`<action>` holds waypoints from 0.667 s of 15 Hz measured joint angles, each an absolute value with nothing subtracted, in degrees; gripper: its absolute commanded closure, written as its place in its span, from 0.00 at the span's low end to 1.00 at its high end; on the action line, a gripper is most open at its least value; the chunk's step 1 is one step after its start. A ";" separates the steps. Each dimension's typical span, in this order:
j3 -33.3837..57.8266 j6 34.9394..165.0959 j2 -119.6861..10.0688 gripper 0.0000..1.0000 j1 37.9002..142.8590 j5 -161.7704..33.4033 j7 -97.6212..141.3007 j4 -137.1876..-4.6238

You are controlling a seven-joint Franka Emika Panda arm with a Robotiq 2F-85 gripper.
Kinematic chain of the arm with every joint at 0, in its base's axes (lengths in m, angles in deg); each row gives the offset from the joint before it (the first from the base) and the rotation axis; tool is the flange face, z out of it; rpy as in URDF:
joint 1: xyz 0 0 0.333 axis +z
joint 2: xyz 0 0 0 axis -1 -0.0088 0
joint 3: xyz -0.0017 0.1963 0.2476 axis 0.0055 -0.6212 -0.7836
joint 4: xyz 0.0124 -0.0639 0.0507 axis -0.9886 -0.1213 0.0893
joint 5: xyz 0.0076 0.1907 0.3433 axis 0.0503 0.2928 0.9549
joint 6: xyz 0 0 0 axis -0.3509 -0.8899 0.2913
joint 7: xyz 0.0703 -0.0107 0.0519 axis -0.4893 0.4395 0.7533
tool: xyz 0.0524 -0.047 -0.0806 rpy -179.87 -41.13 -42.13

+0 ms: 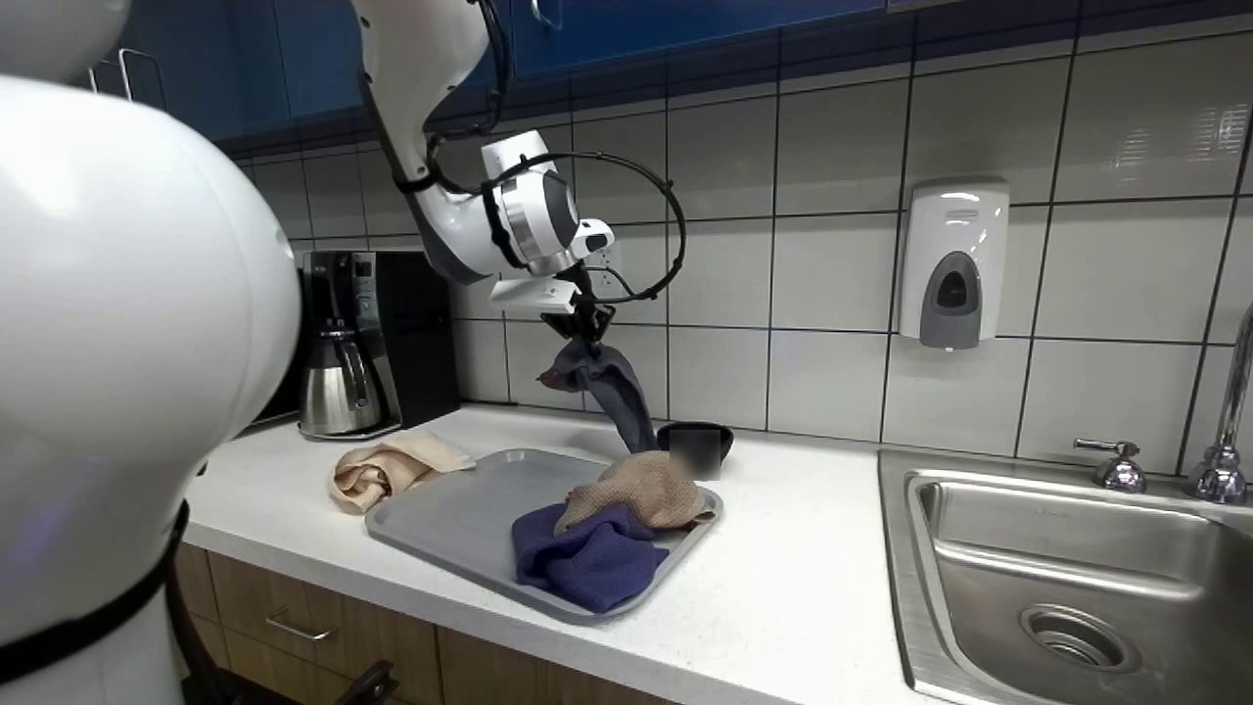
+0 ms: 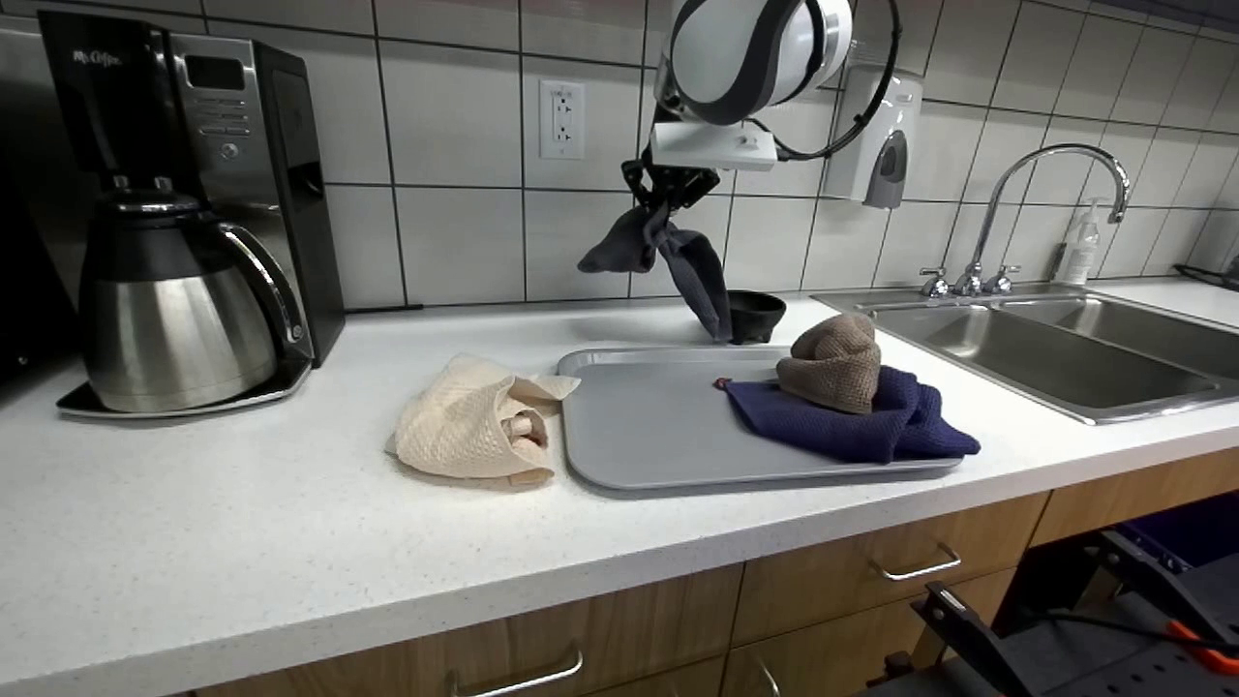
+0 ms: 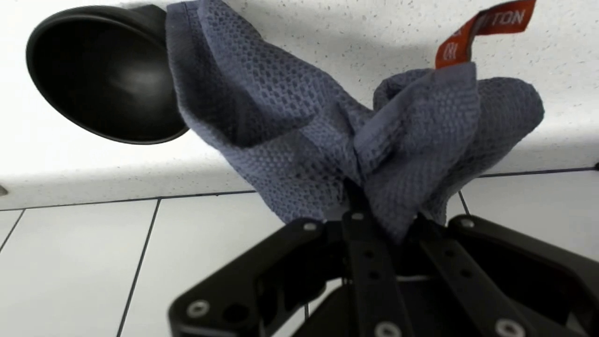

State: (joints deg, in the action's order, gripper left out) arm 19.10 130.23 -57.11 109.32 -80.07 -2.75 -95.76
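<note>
My gripper (image 1: 584,338) is shut on a grey-blue waffle cloth (image 1: 619,392), which hangs from the fingertips above the counter near the tiled wall. The gripper (image 2: 660,205) and cloth (image 2: 699,281) also show in an exterior view. In the wrist view the fingers (image 3: 383,213) pinch the cloth (image 3: 290,107), and a red tag (image 3: 468,35) sticks out from one corner. A black bowl (image 3: 107,79) stands beside the cloth's hanging end; in an exterior view the bowl (image 2: 755,315) is partly behind that end. Whether they touch I cannot tell.
A grey tray (image 2: 639,426) bears a purple cloth (image 2: 823,426) and a brown cloth (image 2: 834,363). A crumpled beige cloth (image 2: 474,426) lies beside the tray. A coffee maker (image 2: 184,290) stands at one end, a sink (image 1: 1057,568) at the other. A soap dispenser (image 1: 954,255) hangs on the wall.
</note>
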 measured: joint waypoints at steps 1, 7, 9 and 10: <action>19.06 130.51 -56.18 0.98 109.32 -80.07 -2.33 -96.67; 18.52 132.71 -50.95 0.98 109.32 -80.07 0.05 -101.41; 18.35 133.33 -49.51 0.98 109.32 -80.07 0.68 -102.59; 18.25 133.59 -48.82 0.98 109.32 -80.07 0.95 -103.17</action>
